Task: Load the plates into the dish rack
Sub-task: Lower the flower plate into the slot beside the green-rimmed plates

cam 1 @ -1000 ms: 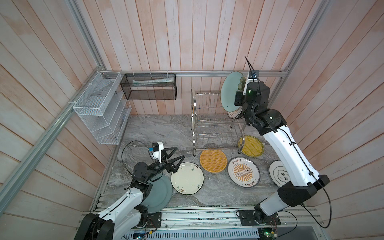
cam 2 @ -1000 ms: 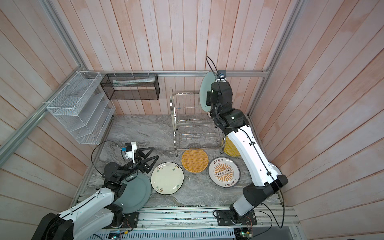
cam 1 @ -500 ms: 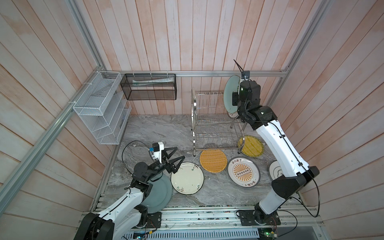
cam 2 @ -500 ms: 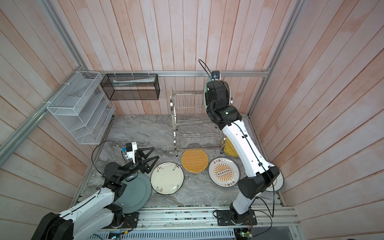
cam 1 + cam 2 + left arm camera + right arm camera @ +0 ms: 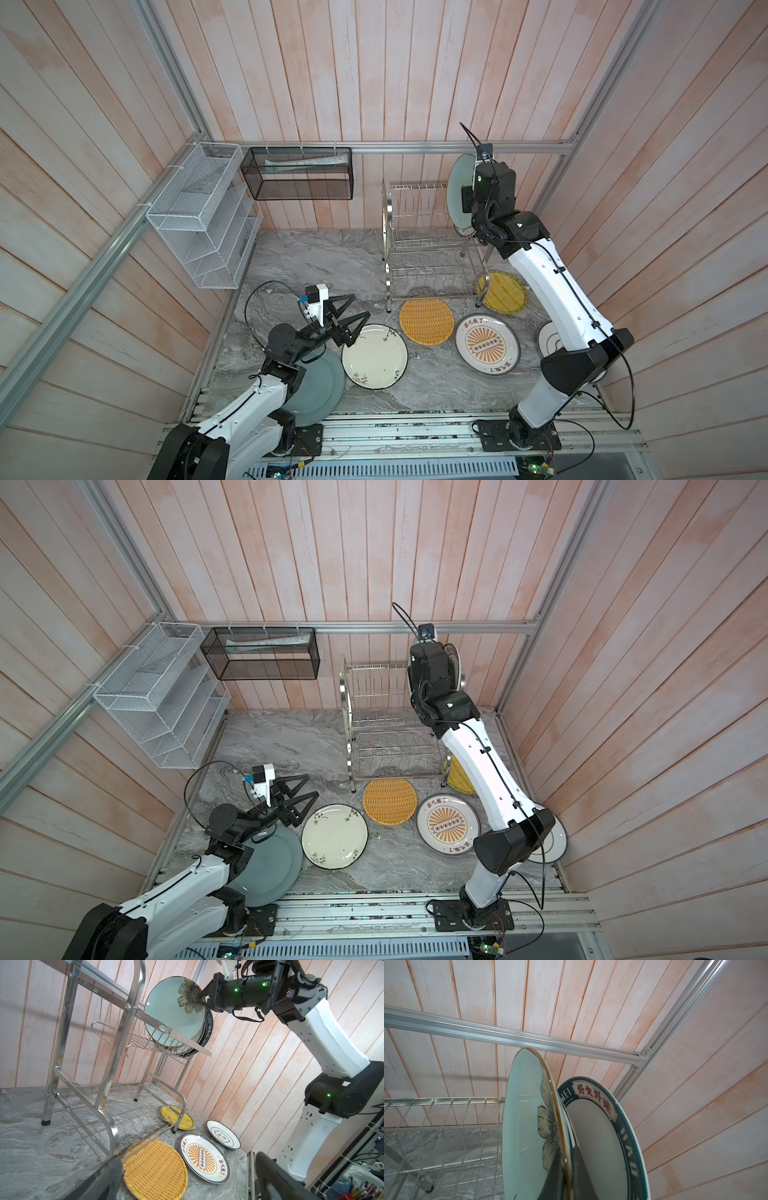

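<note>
- Grey marble tabletop [image 5: 311,257], closed in by pink wooden plank walls [image 5: 374,83], carries the dish rack [image 5: 428,245] close to the back wall.
- The right gripper [image 5: 200,998] is clamped on the upper rim of the pale teal flower plate [image 5: 170,1014]. The right wrist view shows one finger on each face.
- That plate stands on edge in the rack's upper tier, at the end on the right arm's side, with its lower edge behind the tier's front rail.
- The dark-rimmed white plate [image 5: 596,1136] with red characters stands on edge just behind it in the same tier. Whether the two touch cannot be told.
- The left gripper [image 5: 360,306] hovers low in front of the rack's other end, fingers spread wide and grasping nothing.
- The cream floral plate [image 5: 374,357], orange woven plate [image 5: 427,322] and sunburst plate [image 5: 487,344] lie flat in front of the rack.
- The orange one lies right at the rack's front edge.
- The yellow woven plate [image 5: 505,293] lies partly under the rack's right-arm end.
- The blue-ringed white plate [image 5: 546,338] lies beyond the sunburst plate, partly hidden by the right arm.
- The grey-blue plate [image 5: 320,390] lies farthest from the rack, under the left arm.
- The white mesh organizer [image 5: 199,224] and black mesh basket [image 5: 297,174] hang on the walls beyond the rack's left end.
</note>
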Robot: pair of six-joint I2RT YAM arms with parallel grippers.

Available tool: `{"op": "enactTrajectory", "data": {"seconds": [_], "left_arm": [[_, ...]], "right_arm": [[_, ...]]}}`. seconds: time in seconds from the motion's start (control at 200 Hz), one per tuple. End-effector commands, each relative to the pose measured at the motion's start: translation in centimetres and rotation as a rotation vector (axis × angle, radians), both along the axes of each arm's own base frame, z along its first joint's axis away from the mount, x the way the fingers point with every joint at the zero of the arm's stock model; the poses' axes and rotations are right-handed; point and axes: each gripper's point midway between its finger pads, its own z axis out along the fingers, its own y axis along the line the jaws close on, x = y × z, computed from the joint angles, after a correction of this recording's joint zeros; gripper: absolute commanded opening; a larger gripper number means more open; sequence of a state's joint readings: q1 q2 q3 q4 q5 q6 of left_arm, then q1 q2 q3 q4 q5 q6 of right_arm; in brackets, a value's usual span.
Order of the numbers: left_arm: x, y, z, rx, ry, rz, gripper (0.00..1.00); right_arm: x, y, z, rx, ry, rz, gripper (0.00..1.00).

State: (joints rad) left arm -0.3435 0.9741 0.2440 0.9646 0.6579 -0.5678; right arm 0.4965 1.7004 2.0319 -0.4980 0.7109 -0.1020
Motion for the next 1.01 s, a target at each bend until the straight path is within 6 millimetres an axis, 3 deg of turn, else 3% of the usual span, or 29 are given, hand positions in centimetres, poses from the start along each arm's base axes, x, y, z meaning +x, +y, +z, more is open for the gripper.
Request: {"op": "enactTrajectory", "data": {"seconds": [0.0,0.425,1.0], "left_arm": [[-0.2,-0.2,-0.2,0.013,-0.005,-0.011,1.00],[-0.3,-0.1,0.0,0.011,-0.011,-0.009,1.00],[-0.3,-0.2,-0.1,0.013,-0.003,-0.010,1.00]], "right_arm": [[-0.6,-0.5,4.5,0.069,-0.146,-0.031,0.00],[-0.3,1.2,2.4,0.040,-0.094,-0.021,0.00],[-2.2,0.0,1.5,0.021,-0.072,-0.046,0.00]]}}
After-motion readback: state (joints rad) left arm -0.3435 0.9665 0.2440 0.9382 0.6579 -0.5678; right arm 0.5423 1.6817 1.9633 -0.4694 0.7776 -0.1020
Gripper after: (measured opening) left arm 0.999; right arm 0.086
